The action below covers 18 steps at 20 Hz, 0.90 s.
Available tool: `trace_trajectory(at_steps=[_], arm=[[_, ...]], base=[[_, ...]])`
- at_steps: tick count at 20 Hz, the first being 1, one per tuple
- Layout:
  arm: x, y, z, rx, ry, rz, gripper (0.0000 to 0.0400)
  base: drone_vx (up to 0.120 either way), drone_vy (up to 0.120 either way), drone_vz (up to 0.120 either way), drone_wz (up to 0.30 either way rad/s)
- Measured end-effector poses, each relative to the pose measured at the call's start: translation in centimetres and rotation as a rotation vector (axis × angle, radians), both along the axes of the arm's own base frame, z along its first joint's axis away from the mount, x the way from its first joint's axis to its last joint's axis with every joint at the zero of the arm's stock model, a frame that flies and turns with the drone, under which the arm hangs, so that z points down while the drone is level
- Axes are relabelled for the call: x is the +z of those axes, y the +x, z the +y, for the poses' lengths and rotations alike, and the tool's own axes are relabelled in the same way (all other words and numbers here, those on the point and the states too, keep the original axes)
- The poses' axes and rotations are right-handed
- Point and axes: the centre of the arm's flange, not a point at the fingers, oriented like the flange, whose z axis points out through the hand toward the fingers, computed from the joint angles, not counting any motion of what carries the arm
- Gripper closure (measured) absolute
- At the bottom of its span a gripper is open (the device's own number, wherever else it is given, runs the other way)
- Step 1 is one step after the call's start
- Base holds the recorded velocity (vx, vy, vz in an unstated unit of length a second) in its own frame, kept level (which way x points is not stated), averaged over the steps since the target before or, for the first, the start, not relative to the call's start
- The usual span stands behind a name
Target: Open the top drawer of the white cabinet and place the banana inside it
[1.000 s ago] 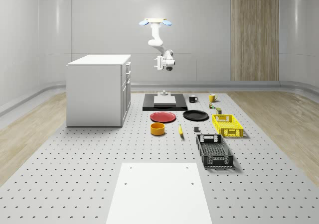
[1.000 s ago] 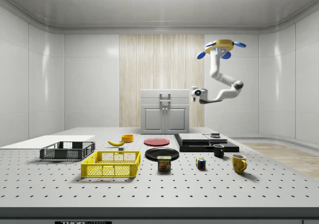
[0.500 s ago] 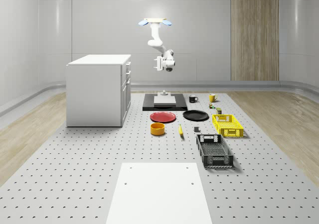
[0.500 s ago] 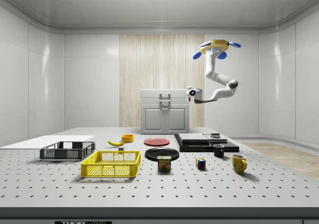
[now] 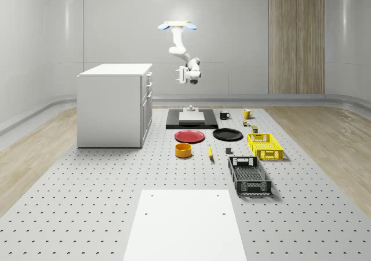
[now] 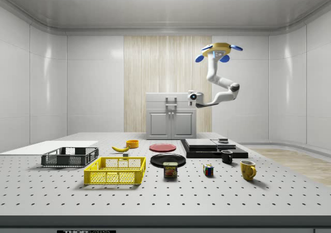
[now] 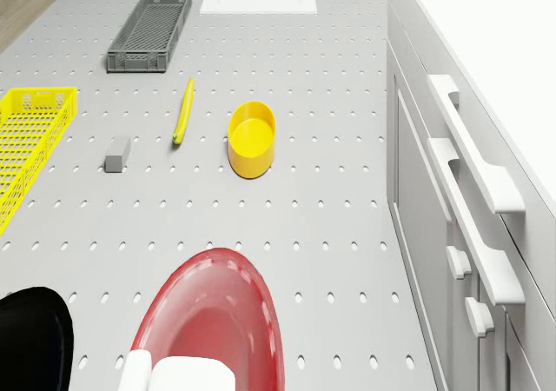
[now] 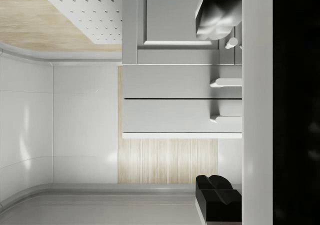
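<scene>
One step pending: drawer [image 7: 473, 161] shut, drone [image 6: 216, 50] hovering beside cabinet [image 5: 115, 104], gripper [image 6: 193, 96] spread unreadable to me; I'd square fingers to top handle [image 7: 476, 155] before closing.

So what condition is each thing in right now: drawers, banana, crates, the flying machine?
Top drawer: shut.
White cabinet: doors shut.
Banana: lying flat on the table, untouched.
Yellow bowl: upright, empty.
Red plate: empty.
Yellow crate: empty.
Grey crate: empty.
Drone: hovering in front of the cabinet.
Tool: level with the top drawer, holding nothing.
</scene>
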Motion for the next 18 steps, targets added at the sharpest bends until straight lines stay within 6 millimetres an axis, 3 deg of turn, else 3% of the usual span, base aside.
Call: trace_trajectory(at_steps=[3,18], arm=[[0.00,0.00,0.00,0.000,0.000,0.000,0.0000],[0.00,0.00,0.00,0.000,0.000,0.000,0.0000]], base=[[0.120,-0.120,0.000,0.000],[0.120,0.000,0.000,0.000]])
